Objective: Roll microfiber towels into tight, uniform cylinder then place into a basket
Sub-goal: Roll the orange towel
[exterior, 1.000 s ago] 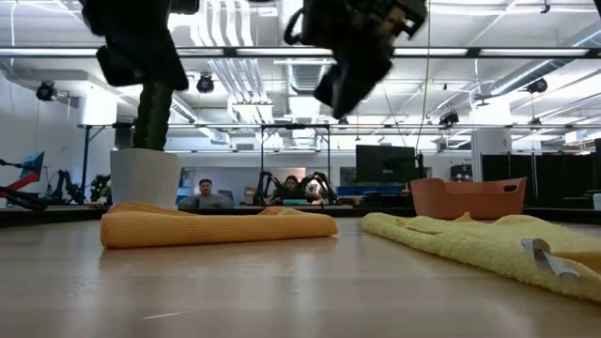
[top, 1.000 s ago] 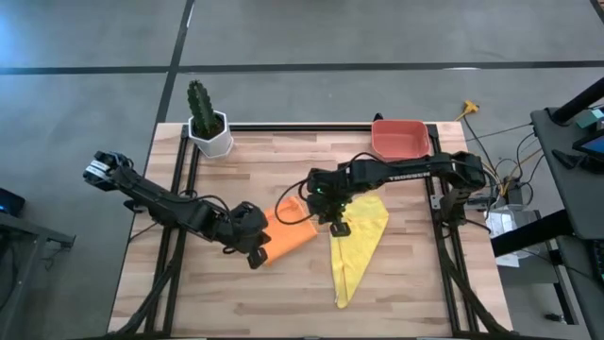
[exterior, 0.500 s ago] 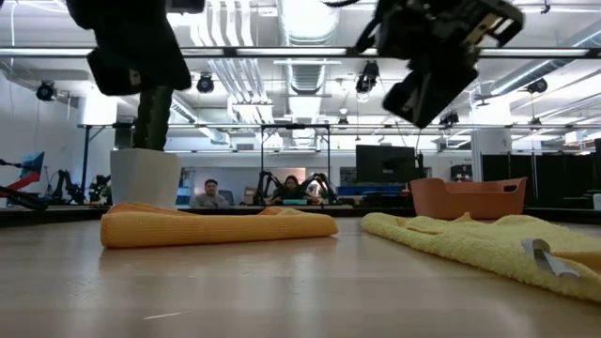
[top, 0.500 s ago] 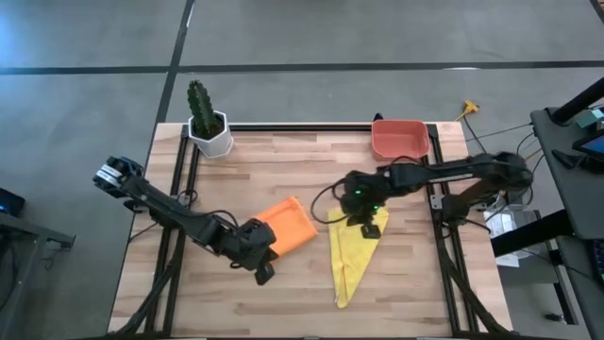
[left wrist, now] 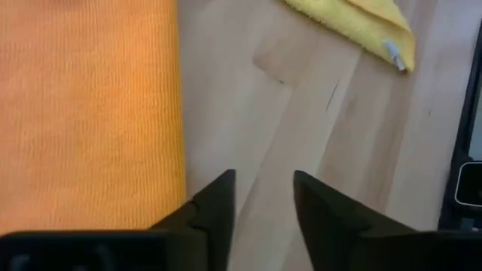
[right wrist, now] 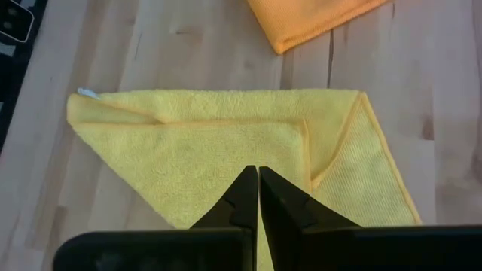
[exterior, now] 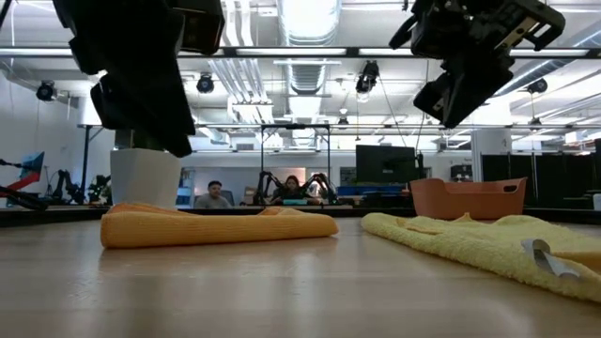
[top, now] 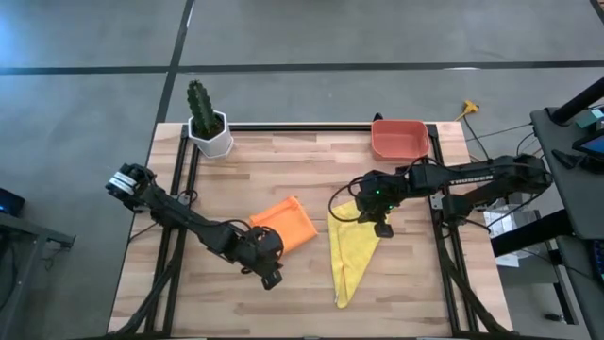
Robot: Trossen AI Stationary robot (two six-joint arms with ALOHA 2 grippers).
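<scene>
The orange towel [top: 286, 225] lies folded flat at the table's middle; it also shows in the low view [exterior: 216, 225]. The yellow towel [top: 349, 253] lies flat to its right, folded into a long triangle, its white tag [right wrist: 86, 92] at one corner. The salmon-red basket [top: 399, 139] stands at the far right. My left gripper [top: 270, 278] is open over bare wood [left wrist: 263, 199], just off the orange towel's near edge [left wrist: 169, 150]. My right gripper [top: 382, 227] is shut and raised [exterior: 460, 89] above the yellow towel's far right part [right wrist: 226, 143].
A white faceted pot with a green cactus [top: 208, 125] stands at the far left corner. Black frame rails [top: 439, 236] run along the table's left, right and far sides. Bare wood [top: 217, 302] lies along the near edge.
My right gripper has gone toward the table's right edge, from the gap between the two towels to above the yellow towel's far right part. My left gripper has gone toward the near edge, off the orange towel. Both towels lie as before.
</scene>
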